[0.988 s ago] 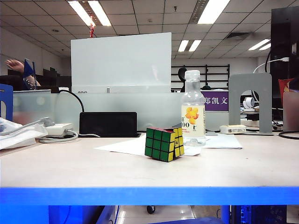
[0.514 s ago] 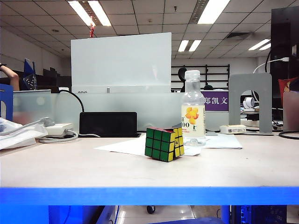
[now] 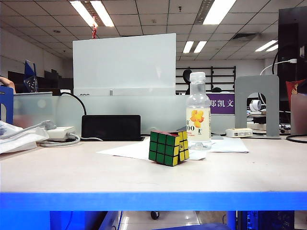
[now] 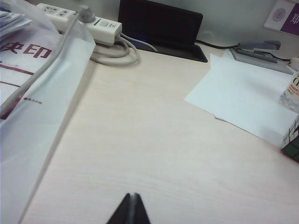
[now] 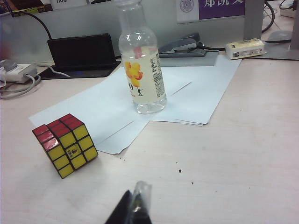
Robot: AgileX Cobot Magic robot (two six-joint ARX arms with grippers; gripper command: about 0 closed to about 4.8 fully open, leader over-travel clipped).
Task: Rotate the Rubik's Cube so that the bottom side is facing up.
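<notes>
The Rubik's Cube stands on the table beside a bottle, green face toward the exterior camera, yellow to its right, red on top. The right wrist view shows the Rubik's Cube with red and yellow faces, resting on bare tabletop. Only a dark-framed green edge of the Rubik's Cube enters the left wrist view. My left gripper hovers shut and empty over bare table, far from the cube. My right gripper is shut with nothing held, a short way in front of the cube. Neither gripper appears in the exterior view.
A clear bottle with an orange label stands on white paper sheets just behind the cube. A black box, power strip with cables, stapler and plastic bag lie around the back and left.
A person's arm in the far left background moved lower and to the left. The cube, bottle and arms kept still.
</notes>
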